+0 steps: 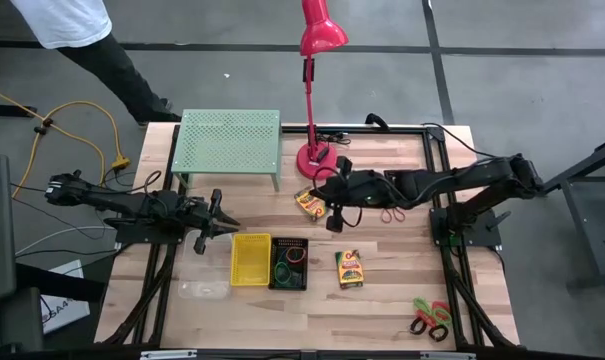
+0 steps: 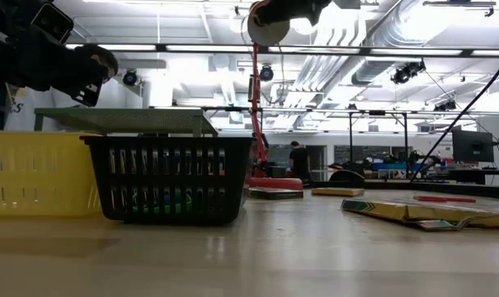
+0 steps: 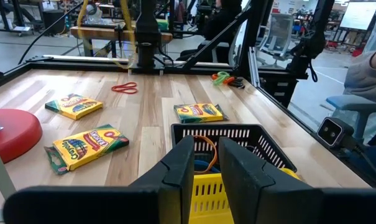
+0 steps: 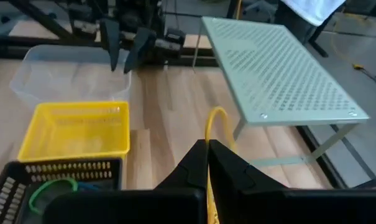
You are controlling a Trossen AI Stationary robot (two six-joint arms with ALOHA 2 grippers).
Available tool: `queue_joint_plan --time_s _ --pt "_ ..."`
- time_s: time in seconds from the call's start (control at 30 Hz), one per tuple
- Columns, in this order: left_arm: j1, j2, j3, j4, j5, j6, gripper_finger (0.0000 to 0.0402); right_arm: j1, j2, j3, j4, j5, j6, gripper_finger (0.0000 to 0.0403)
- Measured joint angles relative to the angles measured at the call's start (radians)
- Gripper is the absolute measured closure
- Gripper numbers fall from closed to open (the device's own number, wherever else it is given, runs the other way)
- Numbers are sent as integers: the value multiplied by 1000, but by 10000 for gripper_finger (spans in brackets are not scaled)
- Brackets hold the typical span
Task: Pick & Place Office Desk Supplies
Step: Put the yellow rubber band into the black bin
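Right wrist view alone shows right gripper (image 4: 207,163) jaws pinching a yellow loop (image 4: 214,121)

Yellow bin (image 1: 250,259), black mesh bin (image 1: 289,264), light-green perforated rack (image 1: 228,141).

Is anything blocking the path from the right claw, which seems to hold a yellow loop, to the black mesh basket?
Nothing visible. The right gripper, jaws shut on the thin yellow loop, hangs by the lamp base, a little way from the black mesh bin. The nearest yellow crayon box lies under the gripper, below that path.
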Motion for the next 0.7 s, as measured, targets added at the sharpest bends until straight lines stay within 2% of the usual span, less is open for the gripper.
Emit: queue_joint_plan --time_s 0.23,0.6,0.7 --pt "0 0 0 0 0 0 330 27 43 -2 48 -50 -12 401" --pt "0 6 0 0 0 0 330 137 205 4 263 -46 -26 401" --pt "0 9 0 1 0 0 330 164 223 -4 261 -46 -19 401"
